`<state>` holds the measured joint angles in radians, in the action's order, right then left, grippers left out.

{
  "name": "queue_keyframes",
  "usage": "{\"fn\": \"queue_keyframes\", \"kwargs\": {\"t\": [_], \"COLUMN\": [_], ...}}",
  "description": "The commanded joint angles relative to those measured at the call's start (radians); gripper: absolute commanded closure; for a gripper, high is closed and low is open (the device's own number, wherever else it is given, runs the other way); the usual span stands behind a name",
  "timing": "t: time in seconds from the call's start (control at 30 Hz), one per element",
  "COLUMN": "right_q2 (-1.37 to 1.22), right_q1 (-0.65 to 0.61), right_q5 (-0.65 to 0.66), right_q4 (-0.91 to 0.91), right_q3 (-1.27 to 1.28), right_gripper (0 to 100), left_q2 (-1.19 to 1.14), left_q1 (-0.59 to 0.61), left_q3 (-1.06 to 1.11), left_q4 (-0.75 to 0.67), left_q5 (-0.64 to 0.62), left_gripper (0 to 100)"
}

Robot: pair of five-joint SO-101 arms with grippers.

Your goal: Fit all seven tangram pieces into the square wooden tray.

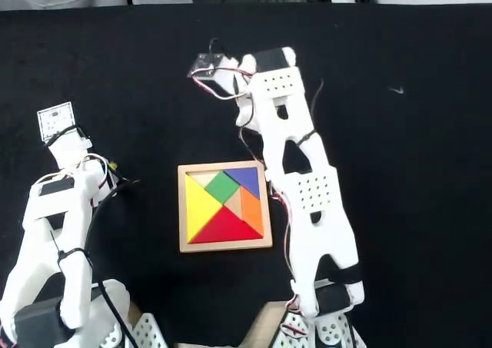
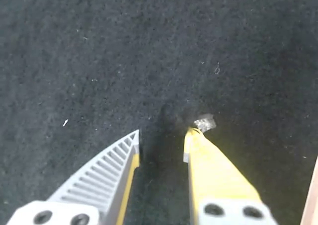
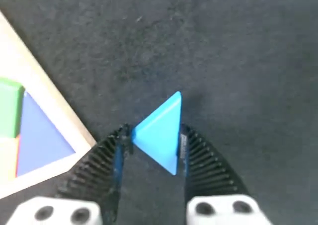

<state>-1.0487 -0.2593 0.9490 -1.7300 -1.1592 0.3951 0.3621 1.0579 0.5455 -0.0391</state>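
Left arm [image 1: 54, 210]: stands at the lower left of the high view, well apart from the tray. Its claw [image 2: 163, 135] is spread, with the fingers apart over the black counter [image 2: 99, 46].

Tray [image 1: 225, 245]: lies flat on the counter at the centre of the high view. Seated in it are a yellow triangle [image 1: 198, 208], a red triangle [image 1: 227, 229], a green square [image 1: 222, 187], a dark blue triangle [image 1: 246, 180] and an orange piece [image 1: 252, 211]. A pale patch in the tray's upper left corner may be bare wood; this view does not confirm it.

Right arm [image 1: 307, 187]: runs up the frame just right of the tray and extends past its upper right corner. Its claw [image 3: 155, 135] pinches a light blue triangle [image 3: 161, 125] between the fingers. The triangle is outside the rim, near a corner of the tray.
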Motion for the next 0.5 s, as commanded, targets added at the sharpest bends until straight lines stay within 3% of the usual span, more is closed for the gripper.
{"fn": "queue_keyframes", "kwargs": {"t": [0.0, 0.13, 0.27, 0.47], "right_q2": [0.013, 0.113, 0.321, 0.627], "right_q1": [-0.008, -0.041, -0.107, -0.226], "right_q5": [-0.044, -0.117, -0.121, -0.014], "right_q4": [-0.038, -0.038, -0.037, -0.005], "right_q3": [-0.105, -0.03, 0.211, 0.676], "right_gripper": [97.4, 98.6, 97.9, 98.0], "left_q2": [0.02, 0.02, 0.02, 0.02], "left_q1": [-0.001, -0.001, -0.001, 0.002], "left_q3": [-0.012, -0.002, 0.005, 0.005], "left_q4": [-0.018, -0.046, -0.052, -0.052], "left_q5": [-0.003, -0.003, -0.003, -0.003], "left_gripper": [84, 84, 84, 84]}}
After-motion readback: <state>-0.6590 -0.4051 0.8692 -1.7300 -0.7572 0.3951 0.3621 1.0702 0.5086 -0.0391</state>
